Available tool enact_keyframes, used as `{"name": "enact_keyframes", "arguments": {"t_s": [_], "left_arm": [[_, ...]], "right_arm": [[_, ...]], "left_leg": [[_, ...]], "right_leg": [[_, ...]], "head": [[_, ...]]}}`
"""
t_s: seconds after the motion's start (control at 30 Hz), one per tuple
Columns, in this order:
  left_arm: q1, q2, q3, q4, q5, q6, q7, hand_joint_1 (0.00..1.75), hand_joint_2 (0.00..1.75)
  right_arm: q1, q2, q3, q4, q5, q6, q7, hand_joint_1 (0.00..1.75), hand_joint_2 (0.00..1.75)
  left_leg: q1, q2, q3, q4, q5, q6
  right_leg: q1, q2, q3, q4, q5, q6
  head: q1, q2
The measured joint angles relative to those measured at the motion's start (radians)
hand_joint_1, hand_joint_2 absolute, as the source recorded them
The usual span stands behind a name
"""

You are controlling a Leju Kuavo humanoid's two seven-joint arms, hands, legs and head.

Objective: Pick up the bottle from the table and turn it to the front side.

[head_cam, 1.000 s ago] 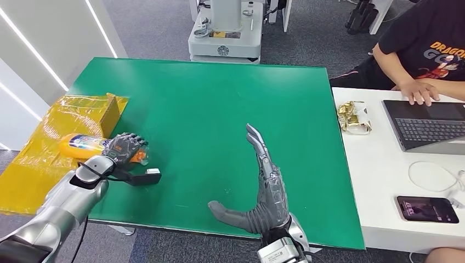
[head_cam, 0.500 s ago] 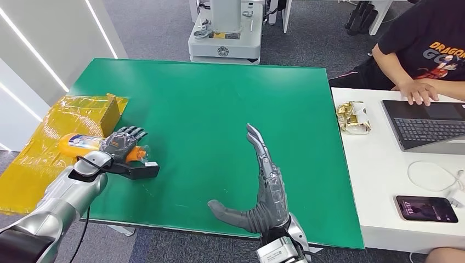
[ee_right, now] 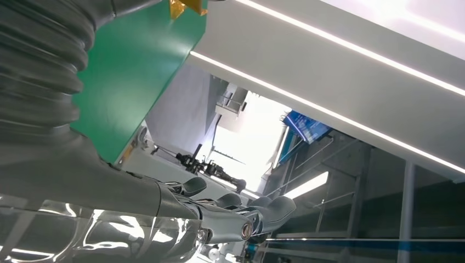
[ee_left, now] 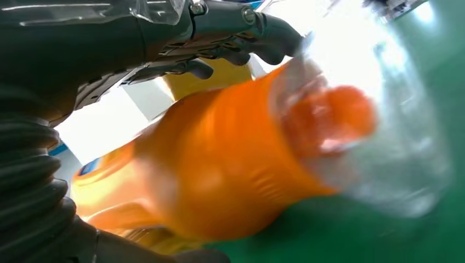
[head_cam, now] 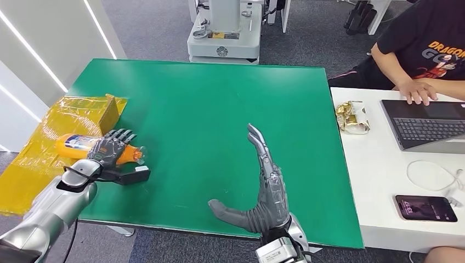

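**Left hand over the lying bottle, grip not yet sure**

In the head view the orange bottle [head_cam: 82, 143] lay on its side at the left edge of the frame, its body over the yellow wrapping [head_cam: 44, 159] and its capped end reaching onto the green table [head_cam: 219, 109]. The left hand [head_cam: 109, 149] lay across the bottle's neck end, fingers draped over the top and the thumb low beside it. In the left wrist view the fingers [ee_left: 241, 33] arched above the orange body [ee_left: 219, 170], with daylight between them and the plastic, so the hand looked cupped around the bottle rather than firmly clamped; whether the thumb pressed it could not be told.

The right hand [head_cam: 263, 186] stood at the lower middle of the frame, spread flat and holding nothing, well apart from the bottle.

To do this step well, the fingers should probably close fully on the thicker body rather than the tapering neck, since a smooth round bottle is likely to roll or slip. A firm wrap before lifting would make the later turn toward the label side easier to control.
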Motion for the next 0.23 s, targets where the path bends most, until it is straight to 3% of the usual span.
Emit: {"name": "enact_keyframes", "arguments": {"t_s": [0.23], "left_arm": [[0.156, 0.047, 0.074, -0.186, -0.026, 0.004, 0.036, 0.00, 1.75]], "right_arm": [[0.020, -0.001, -0.002, -0.014, 0.026, 0.014, 0.007, 0.00, 1.75]], "left_leg": [[0.000, -0.001, 0.000, 0.000, 0.000, 0.000]], "right_leg": [[0.000, 0.000, 0.000, 0.000, -0.001, 0.000]], "head": [[0.000, 0.000]]}}
